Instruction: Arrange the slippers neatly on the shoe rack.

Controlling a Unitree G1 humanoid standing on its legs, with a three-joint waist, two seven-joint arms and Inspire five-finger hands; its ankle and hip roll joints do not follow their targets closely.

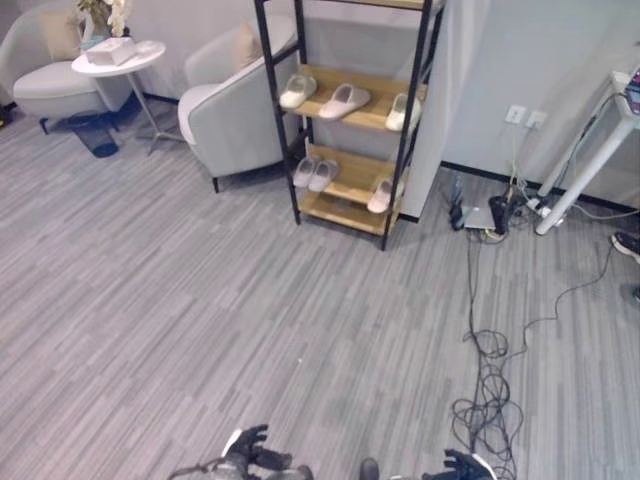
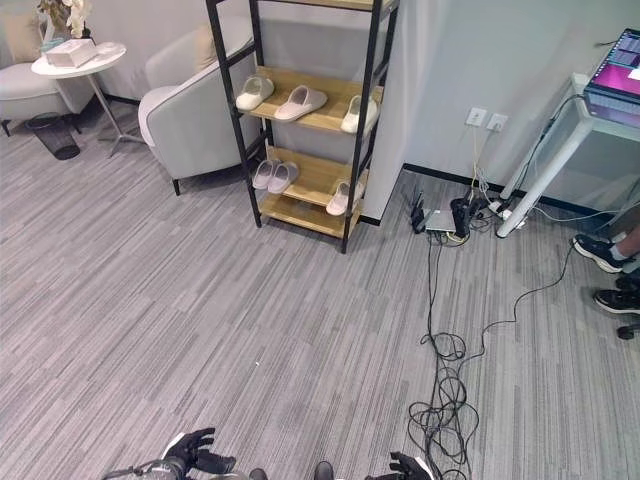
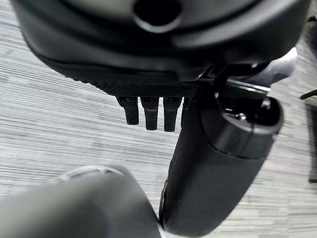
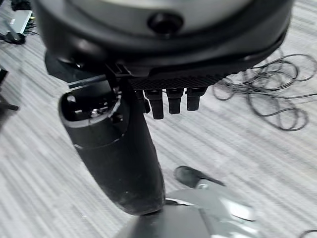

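Six pale slippers sit on the black-framed wooden shoe rack (image 1: pixel 345 215): three on the upper shelf (image 1: pixel 343 100), three on the lower shelf (image 1: pixel 322 174). Both the left robot hand (image 1: pixel 248 450) and right robot hand (image 1: pixel 462 466) hang low over the grey floor, fingers relaxed, empty.

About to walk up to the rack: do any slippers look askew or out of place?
Yes. On the shoe rack, the upper shelf's middle slipper lies angled, and each shelf has a lone slipper at the right end, apart from the others. The lower pair sits neatly together. Both hands are empty.
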